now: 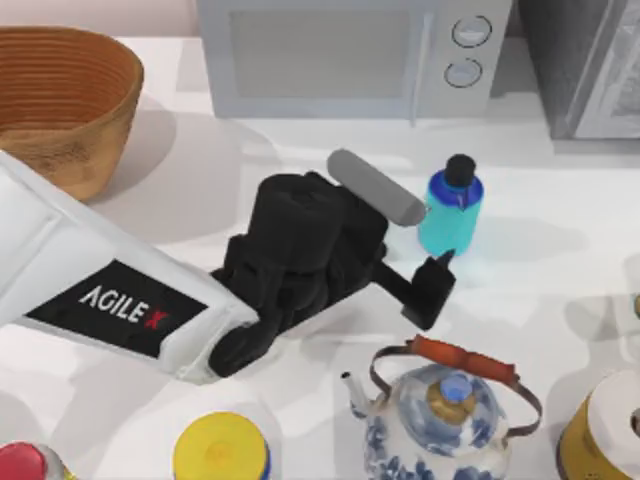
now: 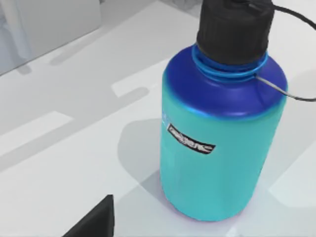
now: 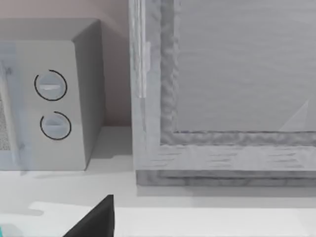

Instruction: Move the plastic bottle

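The plastic bottle [image 1: 449, 215] stands upright, just ahead of the left gripper's [image 1: 424, 243] spread jaws.

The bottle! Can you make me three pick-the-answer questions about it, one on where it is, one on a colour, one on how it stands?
1. What stands right behind the plastic bottle on the table?
A. the microwave
B. the basket
C. the teapot

2. What colour is the bottle's cap?
A. orange
B. black
C. white

3. How is the bottle?
A. lying on its side
B. upright on the table
C. lifted in the air

Answers: 1 A, the microwave is behind it in the top view, while the teapot sits in front. 2 B, the left wrist view shows a black cap. 3 B, it stands on its base, with the left gripper open just short of it.
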`<state>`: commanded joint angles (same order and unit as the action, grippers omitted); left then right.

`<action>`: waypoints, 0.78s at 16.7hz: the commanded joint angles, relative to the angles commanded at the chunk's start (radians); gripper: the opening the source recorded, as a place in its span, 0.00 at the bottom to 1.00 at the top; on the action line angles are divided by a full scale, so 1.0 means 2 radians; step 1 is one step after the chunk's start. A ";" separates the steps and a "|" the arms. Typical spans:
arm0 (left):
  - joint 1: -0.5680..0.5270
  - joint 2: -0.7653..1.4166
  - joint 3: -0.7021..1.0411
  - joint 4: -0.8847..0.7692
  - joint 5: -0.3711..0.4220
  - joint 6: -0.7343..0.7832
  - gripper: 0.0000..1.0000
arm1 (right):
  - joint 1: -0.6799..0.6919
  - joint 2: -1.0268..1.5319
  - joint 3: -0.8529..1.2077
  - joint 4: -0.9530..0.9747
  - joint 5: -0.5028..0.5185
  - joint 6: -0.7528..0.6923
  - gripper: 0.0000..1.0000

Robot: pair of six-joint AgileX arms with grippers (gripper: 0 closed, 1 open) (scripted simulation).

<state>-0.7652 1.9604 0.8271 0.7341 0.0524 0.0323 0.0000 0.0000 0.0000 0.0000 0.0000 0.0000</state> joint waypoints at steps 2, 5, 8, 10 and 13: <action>0.002 0.000 -0.001 -0.001 0.000 0.000 1.00 | 0.000 0.000 0.000 0.000 0.000 0.000 1.00; 0.000 0.029 0.033 -0.005 0.000 0.000 1.00 | 0.000 0.000 0.000 0.000 0.000 0.000 1.00; -0.003 0.084 0.098 -0.014 -0.002 -0.001 1.00 | 0.000 0.000 0.000 0.000 0.000 0.000 1.00; -0.005 0.122 0.145 -0.021 -0.002 -0.002 1.00 | 0.000 0.000 0.000 0.000 0.000 0.000 1.00; -0.006 0.166 0.199 -0.032 -0.003 -0.003 1.00 | 0.000 0.000 0.000 0.000 0.000 0.000 1.00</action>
<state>-0.7775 2.2931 1.2254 0.6705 0.0463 0.0267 0.0000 0.0000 0.0000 0.0000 0.0000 0.0000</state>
